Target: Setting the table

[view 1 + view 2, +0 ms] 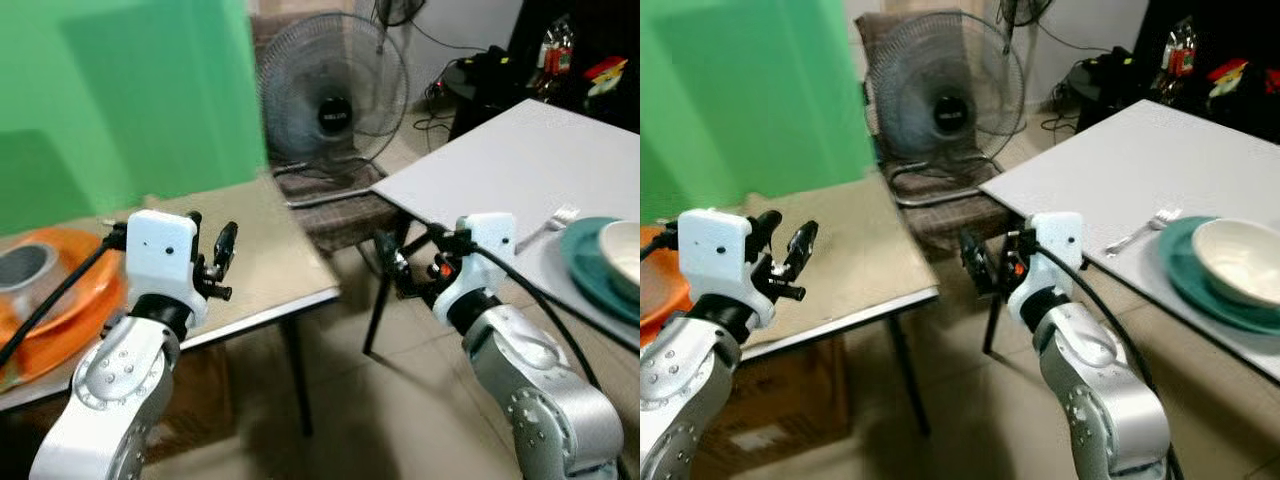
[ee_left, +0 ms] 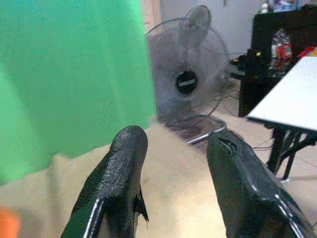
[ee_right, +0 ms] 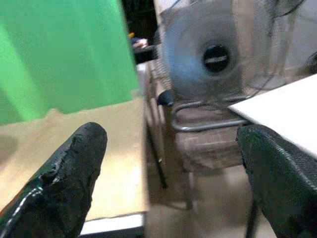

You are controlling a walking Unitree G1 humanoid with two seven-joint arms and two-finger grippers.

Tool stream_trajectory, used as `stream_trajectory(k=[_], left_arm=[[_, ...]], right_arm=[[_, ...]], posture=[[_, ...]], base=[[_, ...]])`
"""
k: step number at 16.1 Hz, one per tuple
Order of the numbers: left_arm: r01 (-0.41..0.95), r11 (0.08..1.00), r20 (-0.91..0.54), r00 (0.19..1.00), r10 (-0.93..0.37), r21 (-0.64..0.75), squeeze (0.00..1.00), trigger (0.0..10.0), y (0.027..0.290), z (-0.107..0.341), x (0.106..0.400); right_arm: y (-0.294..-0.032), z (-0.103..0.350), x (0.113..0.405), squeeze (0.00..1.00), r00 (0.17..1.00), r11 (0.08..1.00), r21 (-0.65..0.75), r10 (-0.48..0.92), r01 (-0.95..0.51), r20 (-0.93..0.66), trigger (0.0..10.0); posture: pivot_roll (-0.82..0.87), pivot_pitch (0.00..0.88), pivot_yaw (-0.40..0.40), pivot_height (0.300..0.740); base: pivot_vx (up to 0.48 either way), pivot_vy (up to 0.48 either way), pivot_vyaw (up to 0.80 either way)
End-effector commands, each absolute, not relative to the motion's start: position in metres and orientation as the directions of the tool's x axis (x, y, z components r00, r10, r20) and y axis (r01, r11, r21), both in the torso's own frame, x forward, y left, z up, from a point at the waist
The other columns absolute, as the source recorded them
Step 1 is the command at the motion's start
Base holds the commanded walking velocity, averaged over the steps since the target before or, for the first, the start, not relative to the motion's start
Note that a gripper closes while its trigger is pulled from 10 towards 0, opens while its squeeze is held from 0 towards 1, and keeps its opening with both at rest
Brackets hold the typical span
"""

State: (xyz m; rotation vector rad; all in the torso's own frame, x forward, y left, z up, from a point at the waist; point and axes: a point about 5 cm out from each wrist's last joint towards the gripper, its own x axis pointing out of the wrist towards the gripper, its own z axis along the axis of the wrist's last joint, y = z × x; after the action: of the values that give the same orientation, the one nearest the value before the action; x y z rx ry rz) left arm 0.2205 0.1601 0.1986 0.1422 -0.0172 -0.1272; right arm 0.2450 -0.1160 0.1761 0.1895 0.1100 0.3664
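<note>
A white bowl sits on a teal plate at the right end of the white table. A silver fork lies just left of the plate. My right gripper hangs open and empty in the gap between the two tables, left of the white table's edge. My left gripper is raised over the beige table, open with nothing between its fingers. At the far left, orange dishes hold a grey cup.
A standing fan rests on a brown chair behind the gap between the tables. A green screen stands behind the beige table. At the back right, a dark cabinet holds bottles. Tiled floor lies between the tables.
</note>
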Motion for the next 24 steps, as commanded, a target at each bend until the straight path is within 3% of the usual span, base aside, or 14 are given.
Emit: stream_trajectory(k=[1,9,13,17,20,24], left_arm=[[0.119,0.981,0.003,0.993,-0.120,0.153,0.00,10.0,0.162,0.198,0.221],[0.119,0.980,-0.006,0.993,-0.119,0.157,0.00,10.0,0.163,0.197,0.222],[0.116,0.987,-0.006,0.993,-0.116,0.110,0.00,10.0,0.162,0.198,0.224],[0.099,0.983,-0.015,0.995,-0.098,0.153,0.00,10.0,0.163,0.197,0.227],[0.089,0.986,-0.015,0.996,-0.088,0.144,0.00,10.0,0.163,0.197,0.226],[0.083,0.985,-0.027,0.996,-0.080,0.151,0.00,10.0,0.164,0.196,0.226]], right_arm=[[-0.111,0.181,0.246,0.00,0.916,0.901,0.209,0.399,-0.381,-0.050,10.0],[-0.108,0.180,0.244,0.00,0.898,0.885,0.206,0.436,-0.416,-0.059,10.0],[-0.105,0.179,0.245,0.00,0.878,0.866,0.225,0.472,-0.447,-0.076,10.0],[-0.104,0.180,0.247,0.00,0.874,0.860,0.232,0.481,-0.455,-0.070,10.0],[-0.102,0.181,0.248,0.00,0.859,0.854,0.177,0.508,-0.490,-0.071,10.0],[-0.100,0.180,0.248,0.00,0.852,0.850,0.164,0.517,-0.501,-0.078,10.0]], posture=[[-0.02,0.032,0.021,0.740],[-0.02,0.031,0.026,0.740],[-0.03,0.026,0.037,0.740],[-0.03,0.024,0.040,0.740],[-0.03,0.023,0.038,0.740],[-0.02,0.020,0.037,0.740]], base=[[0.000,0.319,0.00],[0.000,0.313,0.00],[0.000,0.000,0.00],[0.000,0.000,0.00],[0.182,0.000,0.00],[0.293,0.000,0.71]])
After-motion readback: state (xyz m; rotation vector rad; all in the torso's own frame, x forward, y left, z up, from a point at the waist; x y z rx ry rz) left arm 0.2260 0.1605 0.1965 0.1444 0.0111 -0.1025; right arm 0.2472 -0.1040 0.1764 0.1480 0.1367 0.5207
